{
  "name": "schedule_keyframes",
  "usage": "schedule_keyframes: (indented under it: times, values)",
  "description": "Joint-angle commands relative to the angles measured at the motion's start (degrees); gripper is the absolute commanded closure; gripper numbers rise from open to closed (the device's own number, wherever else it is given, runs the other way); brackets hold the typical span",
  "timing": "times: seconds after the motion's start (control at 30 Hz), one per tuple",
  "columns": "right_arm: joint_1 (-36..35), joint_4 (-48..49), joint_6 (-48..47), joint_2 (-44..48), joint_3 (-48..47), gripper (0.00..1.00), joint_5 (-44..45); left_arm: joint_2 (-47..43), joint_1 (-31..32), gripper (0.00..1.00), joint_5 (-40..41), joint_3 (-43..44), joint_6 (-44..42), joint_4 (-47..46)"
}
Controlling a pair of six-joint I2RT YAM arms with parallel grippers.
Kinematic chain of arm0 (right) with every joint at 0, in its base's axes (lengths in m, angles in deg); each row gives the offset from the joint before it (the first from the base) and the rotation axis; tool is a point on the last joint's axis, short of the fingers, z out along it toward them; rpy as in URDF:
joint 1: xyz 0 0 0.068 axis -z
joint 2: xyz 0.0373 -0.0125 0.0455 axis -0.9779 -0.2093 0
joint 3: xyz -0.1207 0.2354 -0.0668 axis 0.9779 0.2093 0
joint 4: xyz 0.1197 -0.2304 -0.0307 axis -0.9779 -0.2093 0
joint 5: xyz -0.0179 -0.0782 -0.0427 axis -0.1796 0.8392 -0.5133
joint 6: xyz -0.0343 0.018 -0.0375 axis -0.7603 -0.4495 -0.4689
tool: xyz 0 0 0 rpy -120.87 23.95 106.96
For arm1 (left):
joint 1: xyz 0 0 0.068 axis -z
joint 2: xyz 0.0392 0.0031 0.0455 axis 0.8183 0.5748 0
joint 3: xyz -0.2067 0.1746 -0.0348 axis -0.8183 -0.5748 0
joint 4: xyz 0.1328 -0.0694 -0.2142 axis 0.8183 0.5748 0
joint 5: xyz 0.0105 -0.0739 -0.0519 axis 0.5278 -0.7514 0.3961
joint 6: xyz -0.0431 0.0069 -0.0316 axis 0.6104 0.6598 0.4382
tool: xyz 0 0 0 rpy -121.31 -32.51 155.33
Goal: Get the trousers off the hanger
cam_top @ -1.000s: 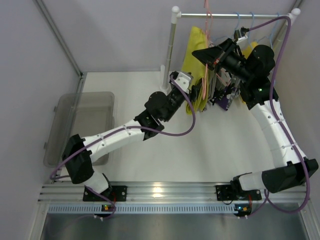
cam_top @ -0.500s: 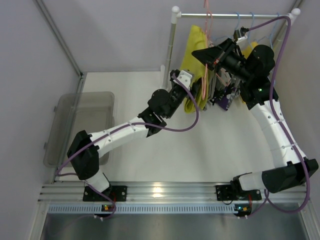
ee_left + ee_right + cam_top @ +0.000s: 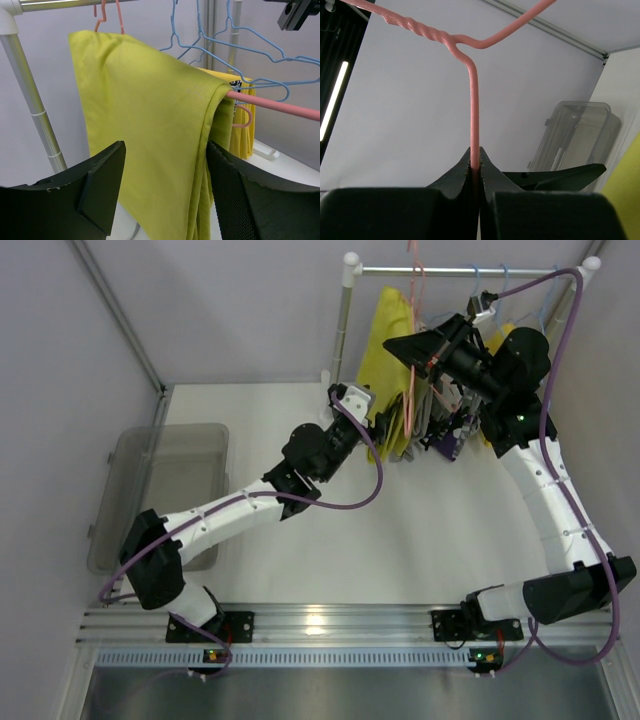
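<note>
Here, the right claw [image 3: 475, 167] clamps the hanger [image 3: 474, 110] wire rising above its tips, while the left claw [image 3: 165, 192], spread wide, faces the trousers [image 3: 150, 115] draped straight ahead; best grip low, then pull clear.

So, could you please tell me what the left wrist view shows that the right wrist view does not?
Only left wrist: the trousers draped over the hanger bar, light blue hangers, the rail post, the left gripper open before the cloth. Only right wrist: the right gripper shut on the hanger wire, a clear bin. Both: the pink hanger, plus a greenish-yellow sliver of cloth.
</note>
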Motion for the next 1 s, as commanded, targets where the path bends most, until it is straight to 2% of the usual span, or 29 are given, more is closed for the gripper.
schedule_keyframes:
  times: [0.0,0.77,0.97]
  values:
    - [-1.3,11.3,-2.7,1.7,-5.0,1.0,0.2,-2.5,-0.2,0.29,-1.1,0.8,0.9,-1.9]
    - [-1.8,12.7,-0.5,1.8,-4.5,1.0,-0.8,2.6,-0.3,0.29,1.8,5.8,-2.2,-3.5]
    - [-2.1,12.2,-0.5,2.5,-5.2,1.0,-0.7,8.7,-0.4,0.32,6.3,9.4,-6.9,-6.5]
